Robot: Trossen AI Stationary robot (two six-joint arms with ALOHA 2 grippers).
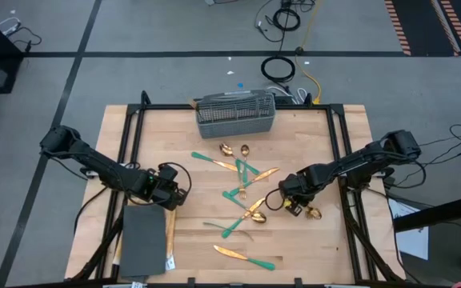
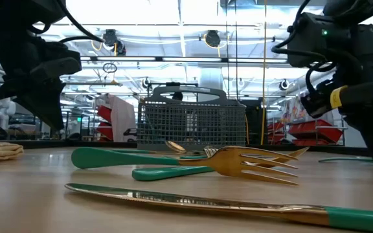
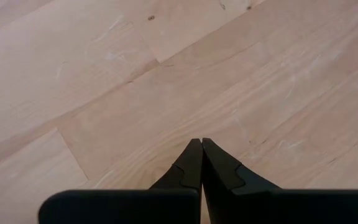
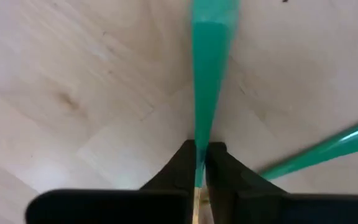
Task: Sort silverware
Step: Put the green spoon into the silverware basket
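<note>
1. Right hand (image 4: 199, 163) is clamped on a teal utensil handle (image 4: 209, 74) above the tabletop (image 1: 310, 240), right of the scattered silverware (image 1: 242, 192);
2. Left hand (image 3: 201, 163) is pressed together, holding nothing, beside the dark slab (image 1: 144, 240).

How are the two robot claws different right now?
The right gripper is pinching a teal handle of one piece of silverware, while the left gripper is shut on nothing, over bare table. In the high view, the right gripper sits beside the scattered silverware, while the left gripper sits apart from it, near the dark slab. Both are dark and closed.
</note>
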